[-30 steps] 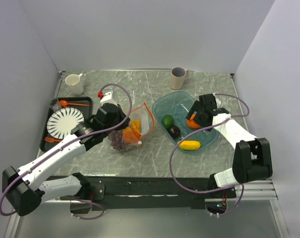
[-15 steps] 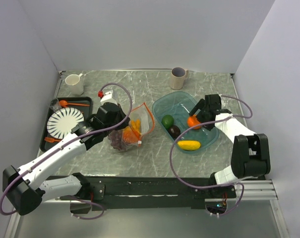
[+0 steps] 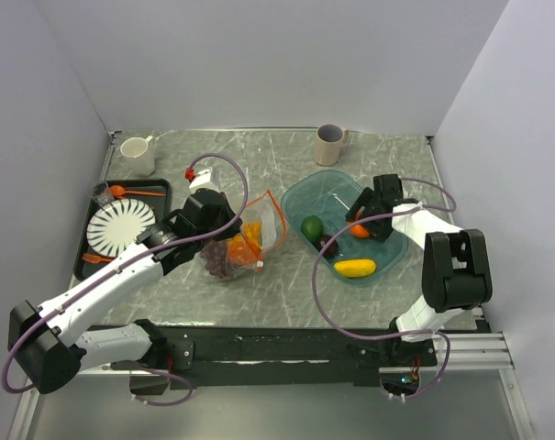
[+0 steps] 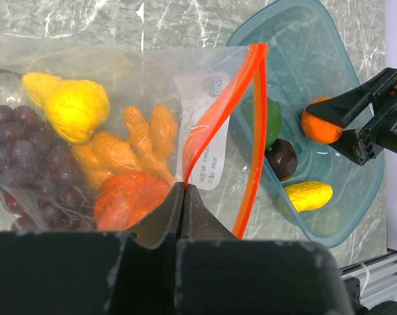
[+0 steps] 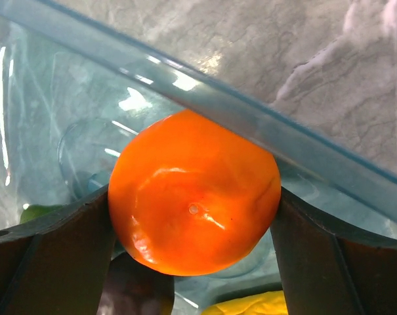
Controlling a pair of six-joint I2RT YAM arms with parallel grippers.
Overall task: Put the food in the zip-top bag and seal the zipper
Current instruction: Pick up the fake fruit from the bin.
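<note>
The bag lies on the desk just left of the bowl, with its mouth turned toward the bowl. One lip of that mouth, at the orange-red zipper strip, is pinched by the left end effector. Its jaws are pressed flat together on the film, so the mouth is held up and gaping. Grapes, a yellow pear-shaped piece and several orange pieces are seen inside already.

The right end effector is placed over the right side of the bowl. Its jaws are closed partway around the orange, which is gripped across its widest part with a finger against each side. Whether the orange is clear of the bowl floor cannot be told. A green fruit, a dark plum and a lemon are left in the bowl.

The orange is judged to be light, hard and smooth. Being round, it could squirt out of an off-centre pinch, so a hold across the middle is the safest one. The bag is judged to be thin, limp and slippery, and its film would crumple if taken anywhere but the edge. The strip is the stiffer part and the place to be held, both for keeping the mouth open and for sealing. With fruit inside, the bag is bottom-heavy and may be dragged rather than lifted. The slider tab cannot be picked out with certainty.
</note>
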